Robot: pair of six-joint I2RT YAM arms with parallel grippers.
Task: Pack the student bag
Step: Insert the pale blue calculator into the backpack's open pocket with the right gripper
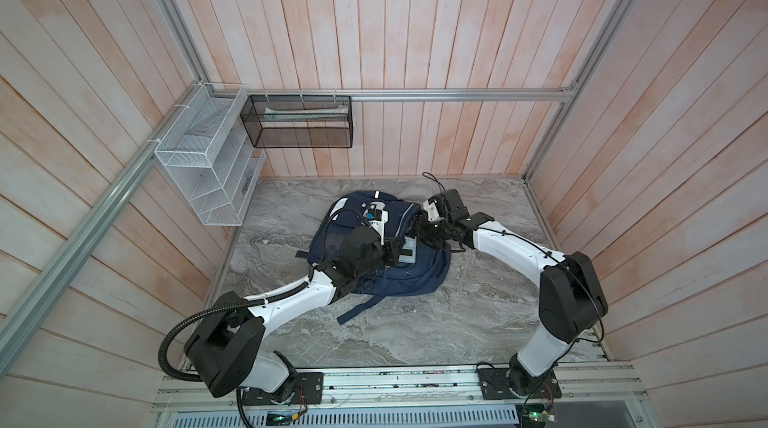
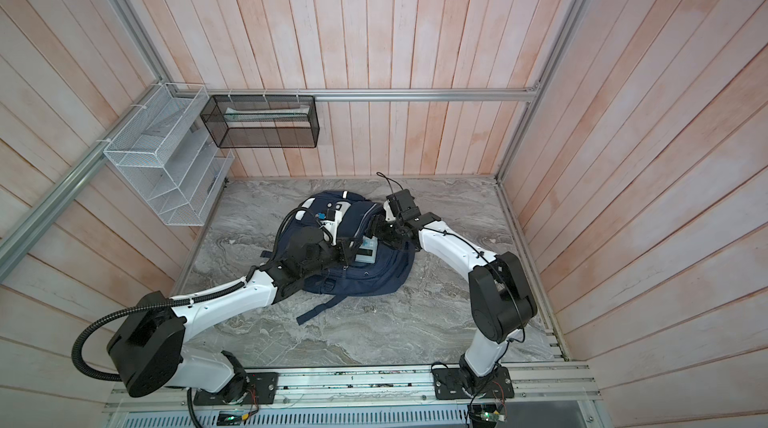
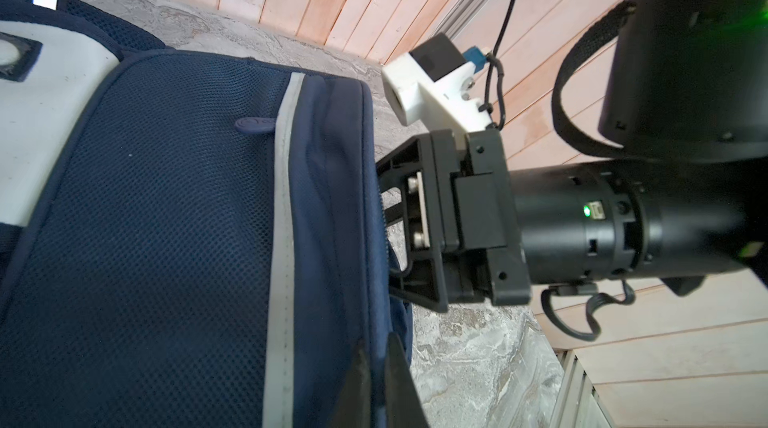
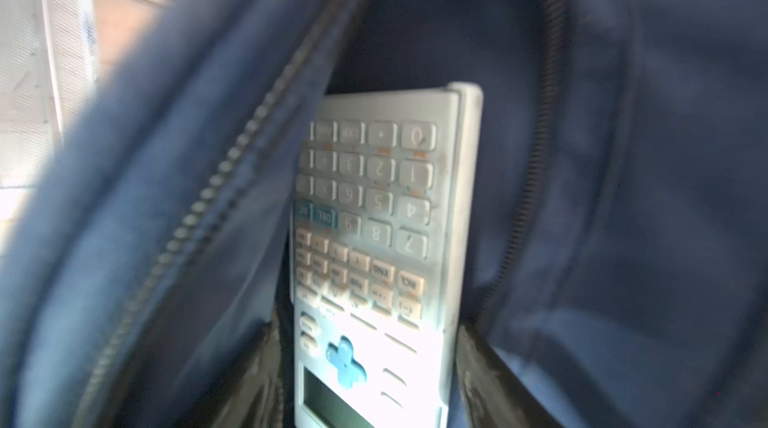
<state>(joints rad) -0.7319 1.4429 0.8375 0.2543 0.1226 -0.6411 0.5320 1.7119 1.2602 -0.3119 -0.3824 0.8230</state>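
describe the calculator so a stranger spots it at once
On the marble table lies the navy student bag. The calculator sits in its unzipped opening. It alone is a pale blue slab with keys and a dark screen.

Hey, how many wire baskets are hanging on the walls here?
2. A white wire basket hangs on the left wall; a black mesh basket hangs beside it on the back wall. No others seem hidden.
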